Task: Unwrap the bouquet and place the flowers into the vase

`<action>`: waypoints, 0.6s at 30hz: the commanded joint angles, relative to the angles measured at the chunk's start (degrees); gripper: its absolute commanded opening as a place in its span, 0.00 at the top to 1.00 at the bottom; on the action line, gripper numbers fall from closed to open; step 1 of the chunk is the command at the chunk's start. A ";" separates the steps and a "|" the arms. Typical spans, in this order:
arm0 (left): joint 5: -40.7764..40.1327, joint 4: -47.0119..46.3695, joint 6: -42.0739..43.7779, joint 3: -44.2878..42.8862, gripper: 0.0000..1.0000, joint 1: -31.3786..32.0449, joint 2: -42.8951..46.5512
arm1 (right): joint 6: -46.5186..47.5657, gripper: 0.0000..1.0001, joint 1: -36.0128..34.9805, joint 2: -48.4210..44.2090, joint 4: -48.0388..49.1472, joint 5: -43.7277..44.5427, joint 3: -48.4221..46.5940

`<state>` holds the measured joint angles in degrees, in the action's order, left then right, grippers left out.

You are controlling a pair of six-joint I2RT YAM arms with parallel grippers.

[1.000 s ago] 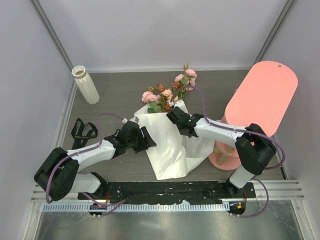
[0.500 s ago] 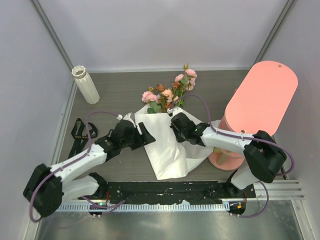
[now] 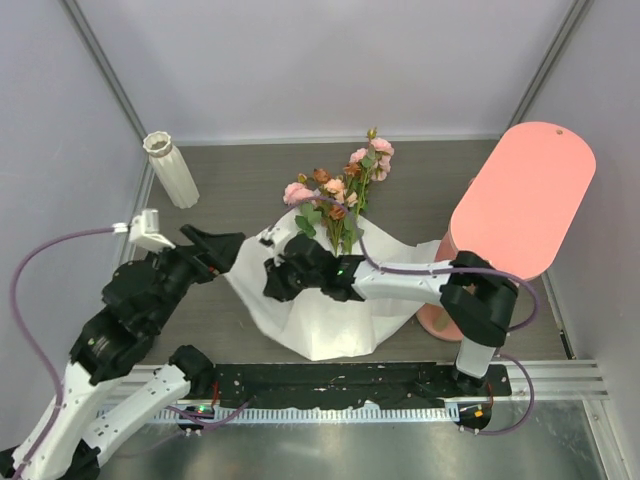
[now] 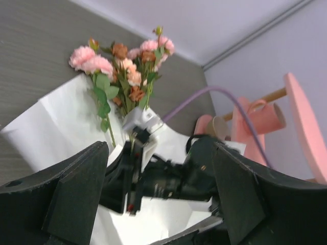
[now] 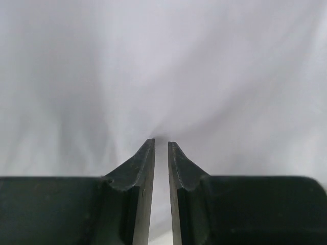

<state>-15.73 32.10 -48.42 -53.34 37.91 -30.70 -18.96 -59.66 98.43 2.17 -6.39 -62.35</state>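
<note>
The bouquet [image 3: 325,250] lies on the grey table [image 3: 250,175], just left of the pink stand [image 3: 525,190]. Its white paper [image 3: 330,325] is no tight cone: it spreads in a wide, crumpled sheet, and its right edge reaches the foot of the stand. The flowers [image 3: 335,190] are pink, peach and rust-brown roses on thin green stems with small leaves, gathered in one loose bunch. The long axis of the bunch runs from the paper toward the back wall, heads farthest from the arm bases and leaning a little toward the stand, stems going down into the paper.

The white ribbed vase [image 3: 172,170] is well to the left of the stand, far beyond the bouquet, near the left wall.

The left gripper [image 3: 222,250] hangs at the paper's edge farthest from the stand, its jaws spread wide with nothing between them. The right gripper [image 3: 272,283] reaches across from the stand's side and sweeps its tips along the raised paper. Its jaws are almost together, a thin slit between them. I cannot tell whether a fold is pinched there.
</note>
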 commanded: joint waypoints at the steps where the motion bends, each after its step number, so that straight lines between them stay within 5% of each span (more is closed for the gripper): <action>1: -8.96 8.50 2.37 -4.84 0.14 0.14 4.15 | -5.03 0.76 -4.94 3.25 7.31 -7.22 -7.34; 4: -10.20 10.44 2.63 -6.51 0.10 0.15 5.29 | -6.36 0.72 -4.94 2.30 8.03 -7.68 -7.17; 10: -8.19 11.93 1.84 -5.11 0.06 0.15 0.92 | -0.03 0.59 0.05 -6.48 -6.29 5.32 -3.15; 18: 1.03 7.38 0.17 0.42 0.13 0.15 -21.22 | 1.91 0.48 13.51 -18.79 -17.20 12.10 8.89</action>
<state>-20.08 41.85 -47.59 -56.64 37.93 -42.96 -19.31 -49.01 84.29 -8.45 0.25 -57.95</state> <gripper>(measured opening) 0.894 0.494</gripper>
